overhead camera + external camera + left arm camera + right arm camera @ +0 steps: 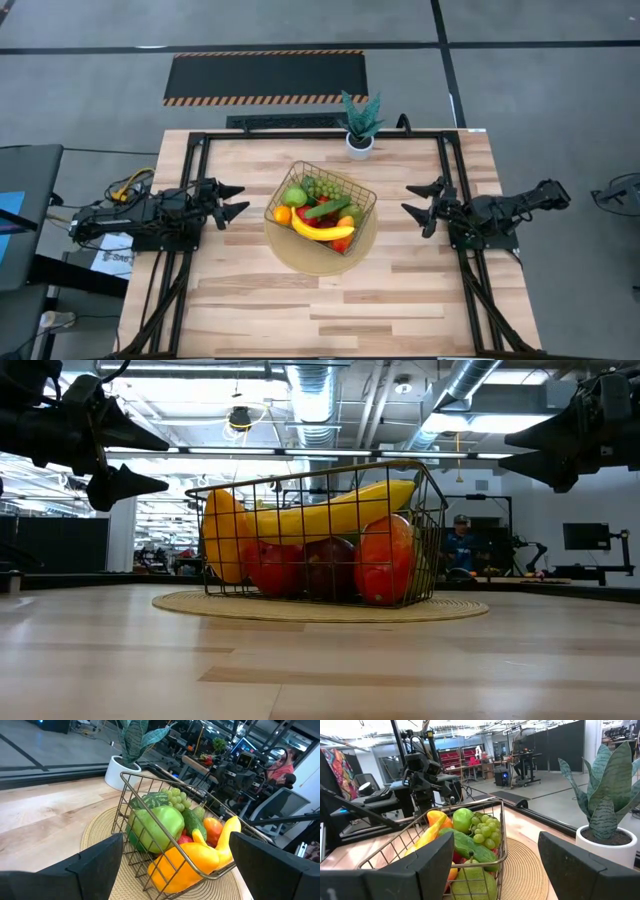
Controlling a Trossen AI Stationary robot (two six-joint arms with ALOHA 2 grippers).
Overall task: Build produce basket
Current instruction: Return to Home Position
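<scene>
Produce is piled in the basket.
Left tool and right tool are held spread, either side.

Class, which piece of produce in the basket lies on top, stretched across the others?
The banana: long, yellow and curved, it lies across the other pieces in the basket.

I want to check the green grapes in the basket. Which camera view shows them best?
The right wrist view: the grapes are close and clearly seen. The left wrist view shows them farther off, behind a green fruit. The high view shows only a small cluster. The low view does not show them.
</scene>
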